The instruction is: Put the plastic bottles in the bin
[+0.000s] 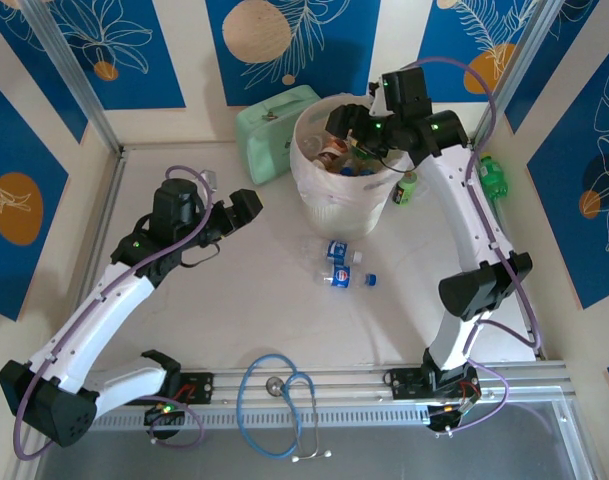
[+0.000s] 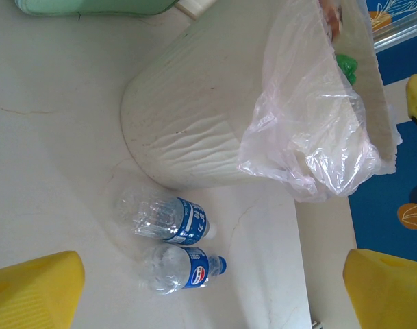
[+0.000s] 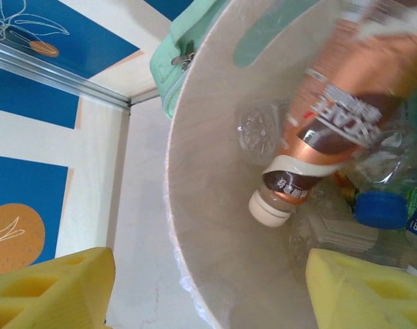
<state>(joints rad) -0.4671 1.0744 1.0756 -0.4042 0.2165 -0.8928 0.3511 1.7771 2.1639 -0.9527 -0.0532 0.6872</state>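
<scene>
Hard to see: orange bottle (image 3: 331, 116) blurred, inside bin (image 3: 215, 226); other contents uncountable.
Table: two clear bottles (image 1: 337, 251), centre; one green bottle (image 1: 494, 175), 2 o'clock.
Bin: 12 o'clock.
Left gripper (image 1: 246, 205): jaws wide, empty.
Right gripper (image 3: 208, 274): over bin, jaws wide.

Brown-labelled bottle (image 3: 331, 130) blurred, base cut off, mint case (image 2: 92, 5) mostly cropped

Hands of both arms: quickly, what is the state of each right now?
Left hand: open, holding nothing.
Right hand: open above the large round pale bin, not gripping the copper-labelled plastic bottle inside it.
</scene>
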